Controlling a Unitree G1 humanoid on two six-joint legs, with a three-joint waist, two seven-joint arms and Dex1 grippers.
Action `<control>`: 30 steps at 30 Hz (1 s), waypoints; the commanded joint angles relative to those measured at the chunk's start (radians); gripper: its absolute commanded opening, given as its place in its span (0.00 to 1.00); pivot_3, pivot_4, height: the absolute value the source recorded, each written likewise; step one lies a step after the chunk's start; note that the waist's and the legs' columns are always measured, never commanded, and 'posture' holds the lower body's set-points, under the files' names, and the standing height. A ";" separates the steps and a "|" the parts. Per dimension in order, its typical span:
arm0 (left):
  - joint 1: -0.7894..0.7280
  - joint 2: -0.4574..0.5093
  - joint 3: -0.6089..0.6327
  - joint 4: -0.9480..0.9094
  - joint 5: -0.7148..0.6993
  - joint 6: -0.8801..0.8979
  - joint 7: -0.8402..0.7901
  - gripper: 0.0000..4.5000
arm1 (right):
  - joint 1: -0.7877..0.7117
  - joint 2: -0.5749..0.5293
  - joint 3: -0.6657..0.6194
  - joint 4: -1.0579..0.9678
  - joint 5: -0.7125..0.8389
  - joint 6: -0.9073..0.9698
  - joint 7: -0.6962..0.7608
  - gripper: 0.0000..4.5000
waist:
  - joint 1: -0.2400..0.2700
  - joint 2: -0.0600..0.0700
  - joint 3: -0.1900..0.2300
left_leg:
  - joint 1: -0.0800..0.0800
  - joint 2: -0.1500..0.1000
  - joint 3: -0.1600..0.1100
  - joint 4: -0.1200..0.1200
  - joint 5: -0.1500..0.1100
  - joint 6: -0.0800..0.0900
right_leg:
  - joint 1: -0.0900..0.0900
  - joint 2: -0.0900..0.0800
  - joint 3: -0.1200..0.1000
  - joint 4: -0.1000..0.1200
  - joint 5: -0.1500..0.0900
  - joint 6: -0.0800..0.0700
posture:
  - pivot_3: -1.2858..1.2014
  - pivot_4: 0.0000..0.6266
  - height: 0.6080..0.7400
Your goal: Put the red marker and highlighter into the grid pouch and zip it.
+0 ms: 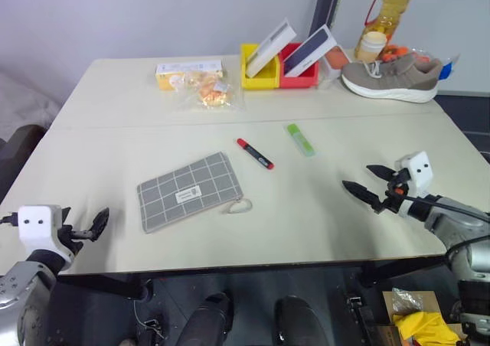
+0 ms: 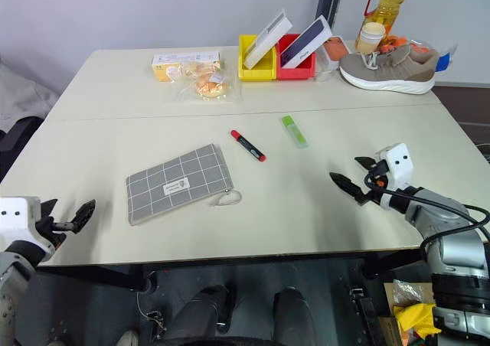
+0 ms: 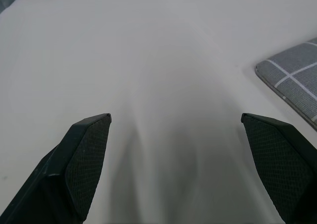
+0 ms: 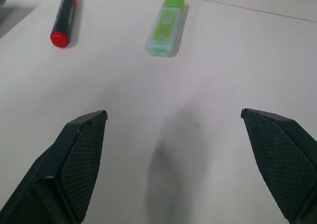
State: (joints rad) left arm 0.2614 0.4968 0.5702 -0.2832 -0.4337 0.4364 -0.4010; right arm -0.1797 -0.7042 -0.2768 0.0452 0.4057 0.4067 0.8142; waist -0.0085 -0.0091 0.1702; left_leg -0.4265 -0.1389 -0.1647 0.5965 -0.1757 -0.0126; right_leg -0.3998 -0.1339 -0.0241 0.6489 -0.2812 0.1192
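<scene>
The grey grid pouch [image 1: 190, 190] lies flat left of the table's middle, its zipper pull loop [image 1: 239, 206] at its right end. The red marker [image 1: 255, 154] lies just beyond the pouch's right end, and the light green highlighter [image 1: 301, 139] lies to the marker's right. My left gripper [image 1: 96, 225] hovers open over the table's near left edge, left of the pouch, nothing between its fingers. My right gripper [image 1: 366, 181] stands open and empty near the right front, pointing toward the marker [image 4: 63, 18] and highlighter [image 4: 167, 25] from a distance.
Along the table's far side stand a yellow bin [image 1: 259, 72] and a red bin [image 1: 299, 70] holding boxes, snack packets [image 1: 199, 84], a grey shoe [image 1: 390, 78] and an oil bottle [image 1: 387, 9]. A seam [image 1: 245, 120] crosses the table behind the pens.
</scene>
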 commanded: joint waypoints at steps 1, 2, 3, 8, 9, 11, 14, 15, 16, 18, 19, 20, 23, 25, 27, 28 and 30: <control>-0.017 -0.004 0.002 -0.037 0.000 -0.003 0.023 1.00 | -0.026 0.005 0.005 -0.011 0.002 -0.016 0.001 1.00 | 0.001 0.000 0.000 | 0.000 0.000 0.000 0.000 0.000 0.000 | 0.000 0.000 0.000 0.000 0.000 0.000 | 0.52 0.24 1.00; -0.026 -0.004 -0.003 -0.032 0.008 -0.006 0.030 1.00 | -0.029 0.007 0.009 -0.011 0.002 -0.016 -0.001 1.00 | 0.001 0.000 0.000 | 0.000 0.000 0.000 0.000 0.000 0.000 | 0.000 0.000 0.000 0.000 0.000 0.000 | 0.52 0.24 1.00; -0.035 -0.005 -0.008 -0.028 0.011 -0.009 0.035 1.00 | -0.032 0.010 0.012 -0.011 0.002 -0.017 -0.003 1.00 | 0.001 0.000 0.000 | 0.000 0.000 0.000 0.000 0.000 0.000 | 0.000 0.000 0.000 0.000 0.000 0.000 | 0.52 0.24 1.00; -0.090 -0.019 -0.042 -0.006 0.006 -0.028 0.025 1.00 | -0.058 0.054 0.036 -0.060 0.014 -0.005 -0.037 1.00 | 0.001 0.000 0.000 | 0.000 0.000 0.000 0.000 0.000 0.000 | 0.000 0.000 0.000 0.000 0.000 0.000 | 0.52 0.24 1.00; -0.099 -0.020 -0.051 -0.004 0.012 -0.037 0.023 1.00 | -0.059 0.065 0.047 -0.080 0.017 0.000 -0.040 1.00 | 0.001 0.000 0.000 | 0.000 0.000 0.000 0.000 0.000 0.000 | 0.000 0.000 0.000 0.000 0.000 0.000 | 0.52 0.24 1.00; -0.116 -0.027 -0.068 -0.004 0.017 -0.059 0.017 1.00 | -0.072 0.102 0.087 -0.136 0.033 0.024 -0.051 1.00 | -0.001 0.000 0.000 | 0.000 0.000 0.000 0.000 0.000 0.001 | 0.000 0.000 0.000 0.000 0.000 0.000 | 0.52 0.24 1.00; -0.122 -0.031 -0.077 0.005 0.019 -0.070 0.017 1.00 | -0.087 0.139 0.128 -0.183 0.041 0.050 -0.060 1.00 | -0.004 0.000 0.000 | 0.000 0.000 0.000 -0.001 0.001 0.001 | -0.001 0.001 0.000 0.000 0.001 0.002 | 0.52 0.24 1.00; -0.119 -0.033 -0.083 0.012 0.021 -0.077 0.011 1.00 | -0.102 0.178 0.177 -0.222 0.044 0.062 -0.067 0.95 | -0.004 0.000 0.000 | 0.000 0.000 0.000 -0.001 0.001 0.001 | -0.001 0.001 0.000 0.000 0.001 0.002 | 0.52 0.24 1.00; -0.116 -0.035 -0.088 0.016 0.022 -0.083 0.006 1.00 | -0.113 0.206 0.212 -0.251 0.046 0.071 -0.073 0.89 | -0.005 0.000 0.000 | 0.000 0.000 0.000 -0.001 0.001 0.001 | -0.001 0.001 0.000 0.000 0.001 0.002 | 0.52 0.24 1.00; -0.115 -0.035 -0.091 0.024 0.022 -0.091 0.000 1.00 | -0.141 0.256 0.268 -0.276 0.027 0.093 -0.103 0.71 | -0.004 0.000 0.000 | 0.000 0.000 0.000 -0.001 0.001 0.001 | -0.002 0.001 0.001 0.000 0.001 0.002 | 0.52 0.24 1.00; -0.116 -0.034 -0.090 0.027 0.021 -0.093 -0.001 1.00 | -0.155 0.274 0.288 -0.275 0.012 0.104 -0.122 0.59 | -0.003 0.000 0.000 | 0.000 0.000 0.000 -0.001 0.001 0.001 | -0.003 0.001 0.001 0.000 0.001 0.002 | 0.52 0.24 1.00; -0.119 -0.030 -0.088 0.035 0.022 -0.096 -0.004 1.00 | -0.175 0.298 0.328 -0.271 -0.016 0.115 -0.147 0.48 | -0.003 0.000 0.000 | 0.000 0.000 0.000 -0.001 0.000 0.001 | -0.004 0.001 0.001 0.000 0.001 0.002 | 0.52 0.24 1.00; -0.128 -0.019 -0.087 0.059 0.030 -0.109 -0.013 1.00 | -0.225 0.389 0.431 -0.244 -0.078 0.139 -0.218 0.10 | 0.000 0.000 0.000 | 0.000 0.000 0.000 -0.001 0.000 0.000 | -0.006 0.001 0.001 0.000 0.001 0.000 | 0.52 0.24 1.00; -0.129 -0.016 -0.086 0.064 0.032 -0.114 -0.015 1.00 | -0.240 0.426 0.466 -0.235 -0.093 0.145 -0.234 0.01 | 0.000 0.000 0.000 | 0.000 0.000 -0.001 -0.001 0.000 0.000 | -0.006 0.001 0.001 0.000 0.001 0.002 | 0.52 0.24 1.00; -0.120 -0.007 -0.082 0.070 0.042 -0.124 -0.021 1.00 | -0.271 0.480 0.516 -0.186 -0.131 0.148 -0.268 0.01 | -0.002 0.000 0.000 | 0.000 0.000 -0.001 -0.001 0.000 0.000 | -0.006 0.001 0.001 0.000 0.002 0.003 | 0.52 0.24 1.00; -0.114 -0.004 -0.079 0.072 0.043 -0.128 -0.023 1.00 | -0.284 0.499 0.542 -0.164 -0.152 0.144 -0.279 0.01 | -0.003 0.000 0.000 | 0.000 0.000 -0.001 -0.001 0.000 0.000 | -0.006 0.001 0.001 0.000 0.002 0.003 | 0.52 0.24 1.00; -0.097 0.007 -0.078 0.074 0.053 -0.137 -0.028 1.00 | -0.309 0.526 0.595 -0.104 -0.196 0.148 -0.288 0.01 | -0.004 0.000 0.000 | 0.000 0.000 0.000 -0.001 0.000 0.000 | -0.007 0.002 0.001 0.001 0.002 0.003 | 0.52 0.24 1.00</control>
State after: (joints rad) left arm 0.1520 0.4829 0.4661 -0.1987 -0.3960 0.3266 -0.4223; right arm -0.4627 -0.1930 0.2855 -0.0801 0.2420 0.5604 0.5377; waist -0.0127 -0.0091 0.1701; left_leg -0.4262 -0.1391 -0.1651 0.5952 -0.1754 -0.0125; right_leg -0.4063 -0.1316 -0.0234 0.6496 -0.2790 0.1219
